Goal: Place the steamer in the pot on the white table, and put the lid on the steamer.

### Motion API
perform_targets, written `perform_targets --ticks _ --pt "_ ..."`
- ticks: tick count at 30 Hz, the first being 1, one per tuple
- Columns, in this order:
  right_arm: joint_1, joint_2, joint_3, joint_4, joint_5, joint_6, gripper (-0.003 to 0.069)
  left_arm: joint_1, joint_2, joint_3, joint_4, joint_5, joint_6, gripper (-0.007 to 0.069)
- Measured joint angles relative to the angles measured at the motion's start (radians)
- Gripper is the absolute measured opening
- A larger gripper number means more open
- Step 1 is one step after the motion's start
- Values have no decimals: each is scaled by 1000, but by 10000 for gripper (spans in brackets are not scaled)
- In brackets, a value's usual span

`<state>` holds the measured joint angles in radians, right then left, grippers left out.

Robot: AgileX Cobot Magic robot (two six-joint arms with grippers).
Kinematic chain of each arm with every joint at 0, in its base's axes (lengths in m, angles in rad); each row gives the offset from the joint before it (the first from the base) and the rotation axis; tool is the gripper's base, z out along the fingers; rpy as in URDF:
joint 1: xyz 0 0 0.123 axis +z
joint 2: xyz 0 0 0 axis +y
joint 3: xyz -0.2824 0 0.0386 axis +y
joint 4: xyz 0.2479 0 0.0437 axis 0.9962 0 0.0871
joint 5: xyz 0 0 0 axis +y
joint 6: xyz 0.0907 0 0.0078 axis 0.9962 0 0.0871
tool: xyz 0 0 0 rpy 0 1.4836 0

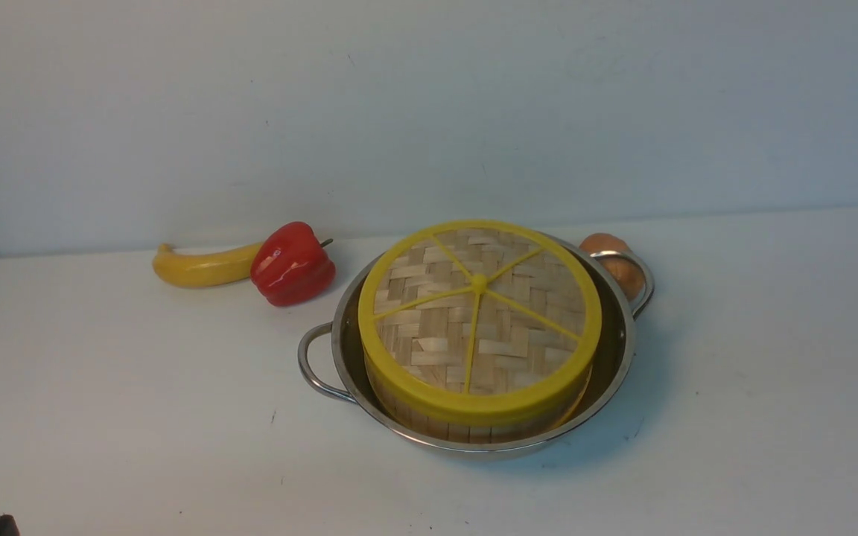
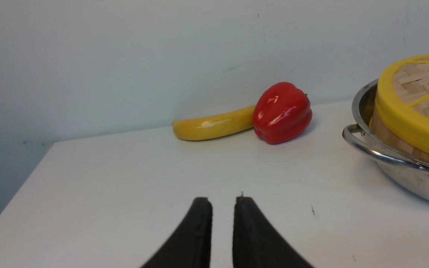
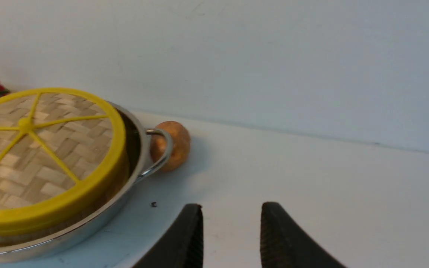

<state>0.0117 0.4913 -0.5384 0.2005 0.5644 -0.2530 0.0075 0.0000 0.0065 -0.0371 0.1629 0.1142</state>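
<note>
- We see the pot (image 1: 615, 357) standing on the white desk (image 1: 734, 417), roughly midway between its left and right edges and nearer the far edge than the near one.
- The steamer (image 1: 466, 426) sits inside the pot; only a band of its upright bamboo side shows below the yellow rim above it.
- The lid (image 1: 480, 316) lies on top of the steamer, covering it, its five yellow spokes meeting at the centre hub. It looks slightly tilted, lower toward the near side.
- We cannot see what is inside the steamer.
- Toward the far left of the desk lies a banana (image 1: 202, 266), its right end touching or just behind a red bell pepper (image 1: 293, 263); both are apart from the pot.
- A brown onion (image 1: 608, 249) rests just behind the pot's right loop handle (image 1: 641, 279), close against it.
- The left tool (image 2: 222, 203) hovers over bare desk near the near left corner, its two dark fingers (image 2: 201, 227) parted by a narrow gap, pinching nothing.
- The right tool (image 3: 231, 210) is spread wider, empty, over bare desk to the right of the pot.
</note>
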Motion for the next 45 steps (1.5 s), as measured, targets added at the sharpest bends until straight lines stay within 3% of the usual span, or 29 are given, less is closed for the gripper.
perform_targets --ticks 5,11,20,45 --pt "-112 -153 138 -10 -109 0 240 0 0 0 0 0 0 94" --pt "-121 -301 315 -10 -244 15 240 0 0 0 0 0 0 104" --pt "-121 -449 513 8 -280 47 240 0 0 0 0 0 0 105" --pt "-120 -491 546 34 -295 53 242 0 0 0 0 0 0 145"
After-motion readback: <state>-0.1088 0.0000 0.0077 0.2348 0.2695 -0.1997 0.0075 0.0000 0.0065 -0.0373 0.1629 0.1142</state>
